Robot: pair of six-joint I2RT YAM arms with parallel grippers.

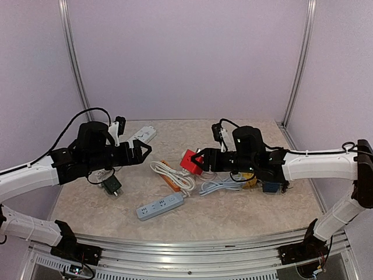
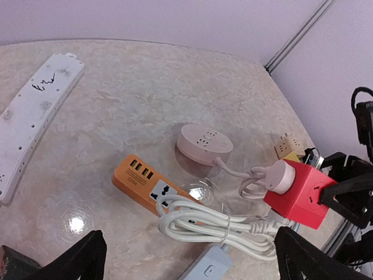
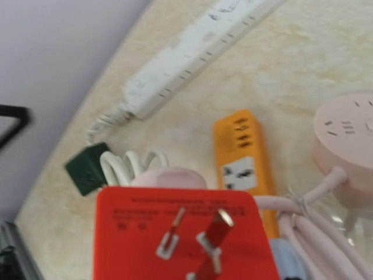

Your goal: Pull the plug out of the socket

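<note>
A red cube socket (image 1: 188,158) hangs well above the table, and my right gripper (image 1: 197,162) is shut on it. A pale pink round plug (image 2: 280,177) sits in the cube's (image 2: 300,197) upper left face. Its cord runs to a round pink power strip (image 2: 204,142). The right gripper's black fingers (image 2: 345,188) clamp the cube's right side. In the right wrist view the cube (image 3: 180,233) fills the foreground, metal prongs facing the camera, with the plug (image 3: 169,177) just behind it. My left gripper (image 1: 144,150) stands wide open left of the cube, apart from the plug and holding nothing.
An orange power strip (image 2: 143,181) lies under a bundled white cable (image 2: 215,224). A blue-grey strip (image 1: 158,206) lies near the front. A long white strip (image 2: 35,116) is at the back left. A dark green adapter (image 1: 112,185) lies under the left arm, and a yellow adapter (image 2: 288,147) beyond the cube.
</note>
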